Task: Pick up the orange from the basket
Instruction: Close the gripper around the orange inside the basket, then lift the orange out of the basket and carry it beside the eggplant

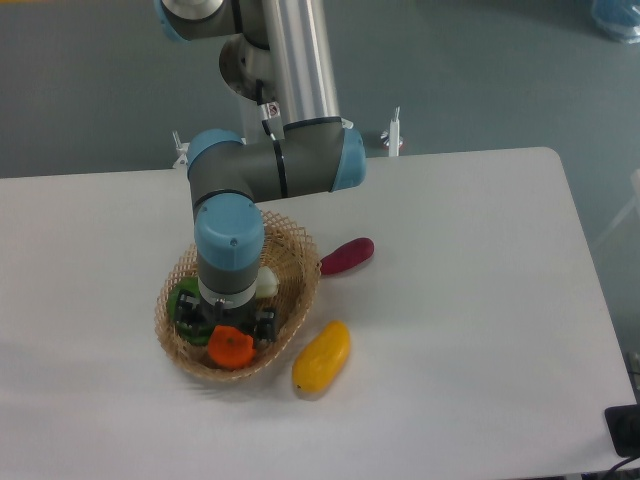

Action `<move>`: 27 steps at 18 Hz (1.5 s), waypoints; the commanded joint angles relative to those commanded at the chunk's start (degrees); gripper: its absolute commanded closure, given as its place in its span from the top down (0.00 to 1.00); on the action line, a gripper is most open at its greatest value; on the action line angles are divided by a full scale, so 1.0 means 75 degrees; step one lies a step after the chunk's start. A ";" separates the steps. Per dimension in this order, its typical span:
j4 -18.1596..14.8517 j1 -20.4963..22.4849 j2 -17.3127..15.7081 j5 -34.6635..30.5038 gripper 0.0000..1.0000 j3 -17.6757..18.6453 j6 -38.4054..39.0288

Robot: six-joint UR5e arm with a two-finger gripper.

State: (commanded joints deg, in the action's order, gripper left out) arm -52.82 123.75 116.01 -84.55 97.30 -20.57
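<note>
Fingers (228,335) are still above the orange in the basket (300,262), and the dark tips show on either side of the fruit's upper half; how far they still have to drop cannot be told from this angle, since the wrist hides the gap from above. Coming straight down like this makes sense, because the shallow woven wall leaves no room for a sideways approach. Directly beneath the fingers, the orange lies at the near edge of the basket floor, close against the rim. Behind the fingers on their far-left side a green vegetable (184,303) fills the rest of that end, touching or nearly touching the orange, so the fingers have to drop between the two. Just beyond the wrist a pale round thing (266,283) peeks out, partly hidden. Outside the basket, to the right of the fingers on the tabletop (470,300), a yellow fruit (321,356) lies just beside the rim, and a dark red vegetable (347,255) rests farther back, both out of the way
</note>
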 joint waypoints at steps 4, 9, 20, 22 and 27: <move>0.0012 0.0000 0.0070 -0.0012 1.00 0.0023 0.0023; 0.0023 0.0000 0.0234 -0.0024 1.00 0.0012 0.0035; 0.0258 0.0000 0.0328 -0.0024 0.91 -0.0024 0.0047; 0.0258 0.0000 0.0317 -0.0024 0.78 -0.0012 0.0035; 0.0293 0.0000 0.0235 -0.0012 0.71 0.0023 -0.0012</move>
State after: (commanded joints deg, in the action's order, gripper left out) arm -50.63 123.75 117.78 -84.64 97.47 -20.65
